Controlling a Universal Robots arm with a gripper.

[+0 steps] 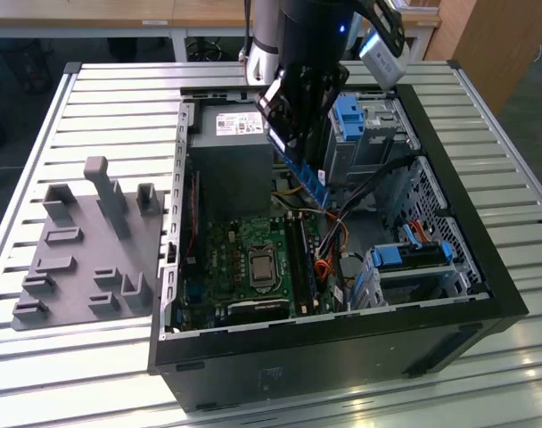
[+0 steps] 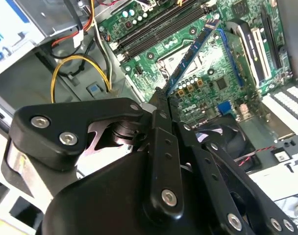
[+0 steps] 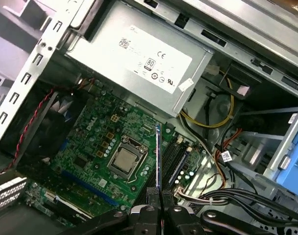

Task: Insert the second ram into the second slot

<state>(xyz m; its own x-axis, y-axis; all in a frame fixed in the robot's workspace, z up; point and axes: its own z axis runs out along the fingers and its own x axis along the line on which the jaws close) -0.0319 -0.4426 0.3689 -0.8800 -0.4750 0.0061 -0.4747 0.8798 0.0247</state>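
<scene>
My gripper [image 1: 295, 147] hangs over the open computer case [image 1: 485, 267], shut on the second ram [image 1: 305, 176], a thin blue stick that slants down toward the motherboard [image 1: 244, 259]. In the second wrist view the ram [image 2: 193, 51] runs out from the fingertips of the gripper [image 2: 161, 95] above the board. In the first wrist view it shows edge-on [image 3: 159, 152] above the gripper [image 3: 159, 198], beside the long dark memory slots [image 3: 174, 156]. The stick is held clear above the slots [image 1: 298, 259]. Which one is the second slot I cannot tell.
A grey power supply [image 1: 231, 147] with a white label fills the case's far corner. Yellow and black cables [image 3: 222, 122] run beside the slots. Blue drive-bay latches [image 1: 349, 116] stand close to the arm. A grey fixture plate [image 1: 84, 250] lies outside the case, at the exterior view's left.
</scene>
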